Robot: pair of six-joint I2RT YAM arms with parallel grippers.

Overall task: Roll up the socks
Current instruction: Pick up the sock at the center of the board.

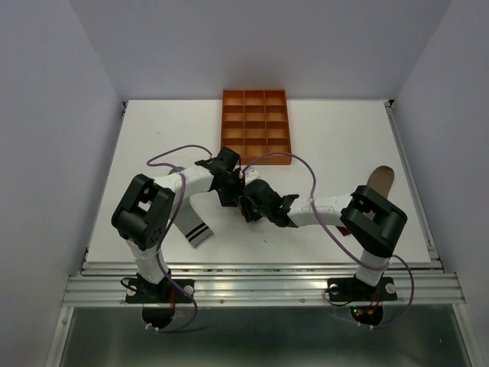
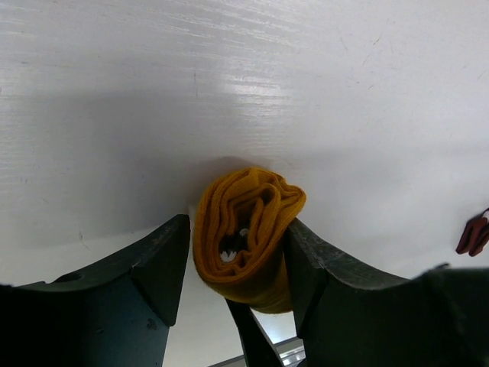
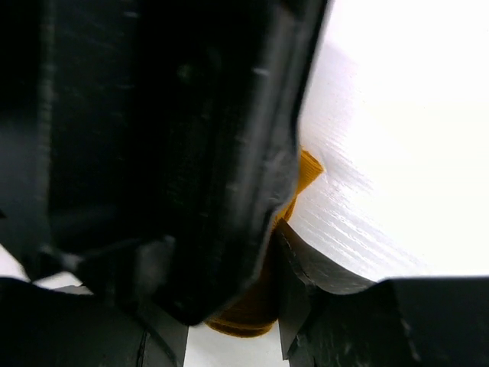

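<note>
Nearest the arm bases, the grey sock [image 1: 197, 231] lies flat on the white bench [image 1: 336, 153] with its black-and-white striped cuff toward the near edge, partly under the left arm's forearm. A little farther in, near the middle of the bench, the two arms meet. The left gripper [image 2: 238, 225] and the right gripper [image 1: 252, 206] are crowded tightly together.

The left wrist view shows the mustard yellow sock [image 2: 248, 206] wound into a fat roll, its coiled end facing the camera. It sits between the left fingers [image 2: 157, 267], which are opening and stand loosely around it, and the roll rests on the bench. In the right wrist view a large dark shape fills most of the picture. Only slivers of the same yellow roll show past it, close beside one right finger [image 3: 306, 283]. I cannot tell whether the right fingers are clamped on anything or standing apart.

Off to the right, well apart from the grippers, the taupe-brown sock [image 1: 380, 182] lies near the bench's right edge, partly hidden by the right arm's elbow. Farthest back sits the orange compartmented tray [image 1: 257, 161], just beyond the left gripper.
</note>
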